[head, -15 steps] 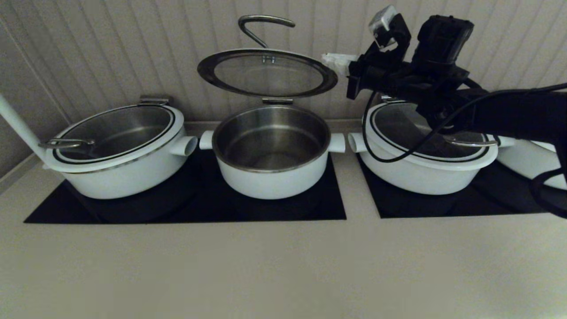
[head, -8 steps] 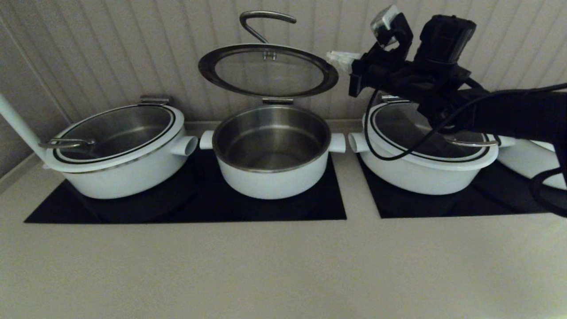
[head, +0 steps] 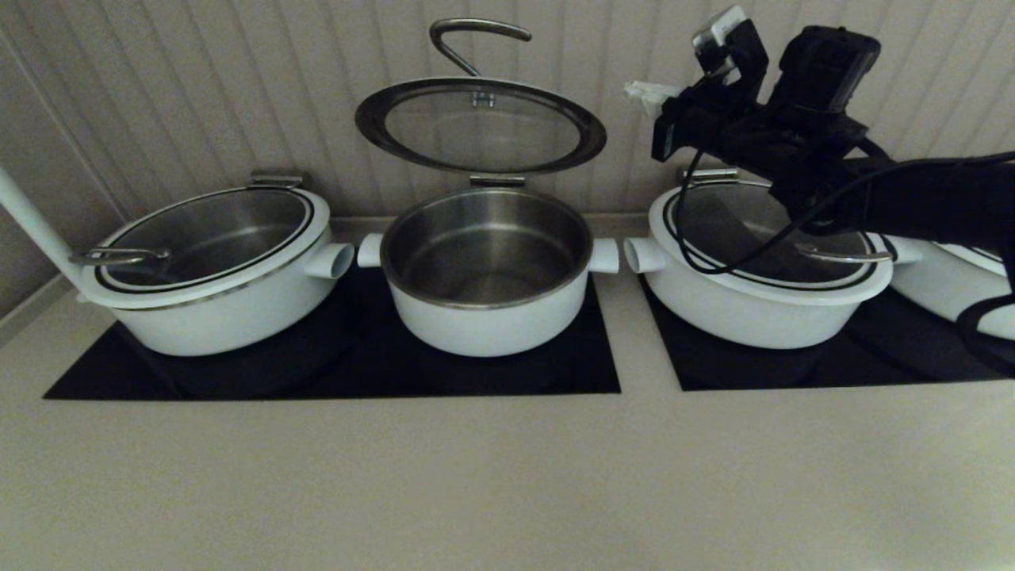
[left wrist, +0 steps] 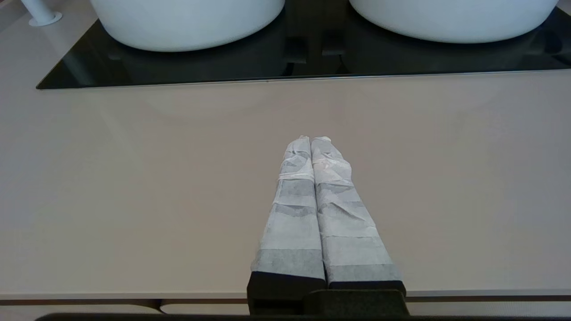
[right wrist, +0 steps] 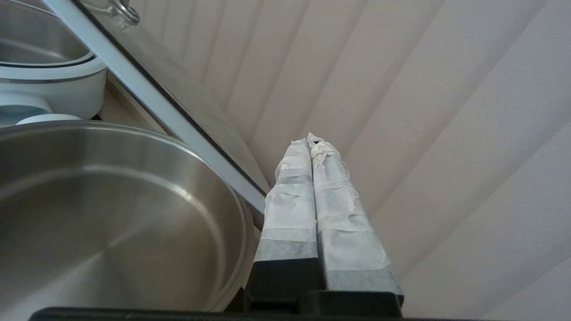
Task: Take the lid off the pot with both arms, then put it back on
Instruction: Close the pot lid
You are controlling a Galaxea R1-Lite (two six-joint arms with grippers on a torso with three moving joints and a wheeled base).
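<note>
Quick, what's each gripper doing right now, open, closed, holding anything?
Left gripper: closed, holding nothing, low over the counter.
Right gripper: closed, holding nothing, raised beside the lid, not touching it.

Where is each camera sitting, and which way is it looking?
Head view: sits up on the robot's head, looking forward and down at the open pot with the lid tipped up behind it; the right gripper and its black arm show.
Left wrist view: sits behind the left gripper, shut, looking across the counter toward the cooktop.
Right wrist view: sits behind the right gripper, shut, facing the ribbed wall.
Shared: head and right wrist views both show the pot and lid.
</note>
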